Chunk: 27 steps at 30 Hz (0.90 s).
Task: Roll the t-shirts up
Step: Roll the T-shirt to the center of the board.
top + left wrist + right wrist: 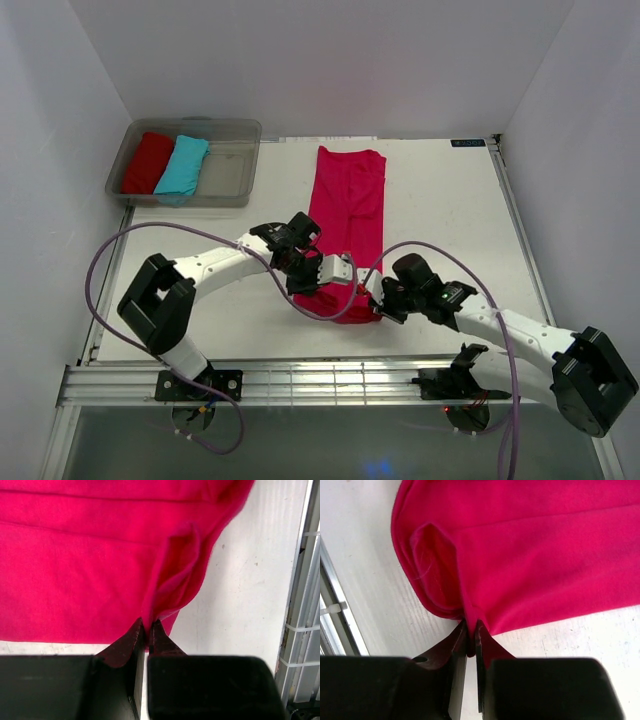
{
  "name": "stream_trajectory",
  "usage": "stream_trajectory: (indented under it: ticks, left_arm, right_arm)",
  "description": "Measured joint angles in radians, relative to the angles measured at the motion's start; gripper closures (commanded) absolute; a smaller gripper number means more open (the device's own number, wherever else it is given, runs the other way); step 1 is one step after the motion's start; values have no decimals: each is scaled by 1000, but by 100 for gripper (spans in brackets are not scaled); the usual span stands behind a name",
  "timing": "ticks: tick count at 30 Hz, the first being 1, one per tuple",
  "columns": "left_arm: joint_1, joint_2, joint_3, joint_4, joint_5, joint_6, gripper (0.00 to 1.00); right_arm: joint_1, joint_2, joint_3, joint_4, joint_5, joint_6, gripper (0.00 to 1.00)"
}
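A magenta-pink t-shirt point(348, 205) lies folded into a long strip down the middle of the white table. Its near end is curled over into a low fold point(345, 303). My left gripper point(322, 283) pinches the left corner of that near end, jaws shut on the pink cloth point(165, 590). On the right corner my right gripper point(377, 303) is likewise shut on the cloth point(470, 600), a pleat of fabric caught between its fingers. A darker red t-shirt point(148, 162) and a turquoise one point(183, 166) lie rolled in a tray.
The clear plastic tray point(228, 175) stands at the back left of the table. A metal rail point(300, 382) runs along the near edge. White walls enclose the table on three sides.
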Motion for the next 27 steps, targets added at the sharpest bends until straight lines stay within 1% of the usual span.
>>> stream_trajectory:
  ticks: [2,8,15,16,18,19,27]
  left_arm:
    - [12,31,19,-17,2,-3,100]
    - [52,113,49,-63,0,-3,100]
    - [101,168,119,-89,-8,-9,100]
    - [103,178,132,-89,-8,-11,99]
    - [105,200,151,-88,-11,-15,91]
    - [106,206,155,-93,-11,-18,89]
    - [128,216,159,-120,6,-23,87]
  right_arm:
    - [-24,6,7,2,-5,16,82]
    - [-88,16,24,13,-24,51,82]
    - [-110,89,41,40,-37,92,79]
    - [-114,99,44,41,-36,99,79]
    - [-129,121,54,47,-31,116,79]
    - [-135,124,56,49,-30,124,78]
    - [-146,132,62,95,-33,154,74]
